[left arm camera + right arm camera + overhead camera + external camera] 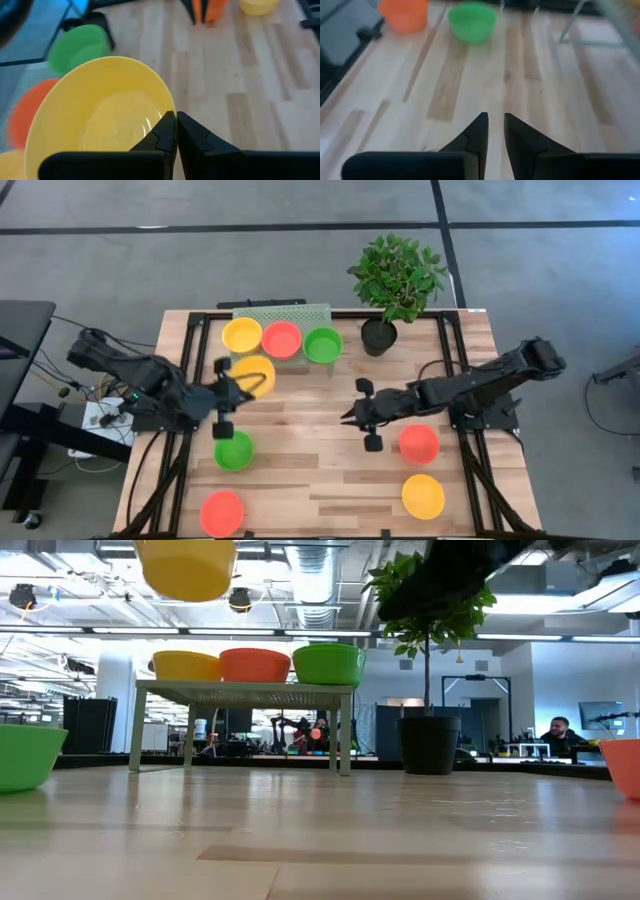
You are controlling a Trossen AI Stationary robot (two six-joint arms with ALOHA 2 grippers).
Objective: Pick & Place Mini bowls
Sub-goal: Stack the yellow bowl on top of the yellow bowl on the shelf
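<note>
Yellow bowl [107, 117] is right up in my left gripper [176, 131], rim pinched tight, hanging above the table [320, 460] near the rack [282, 313] holding three bowls. Right gripper [362, 416] hovers mid-table with fingers barely apart, holding nothing.

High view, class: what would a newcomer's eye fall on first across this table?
Most striking is the yellow bowl held off the table in the left gripper, its jaws pinched on the rim, near the pale green rack. That rack at the table's far edge carries a yellow, a red and a green bowl in a row. Beside it stands a leafy potted plant.
</note>
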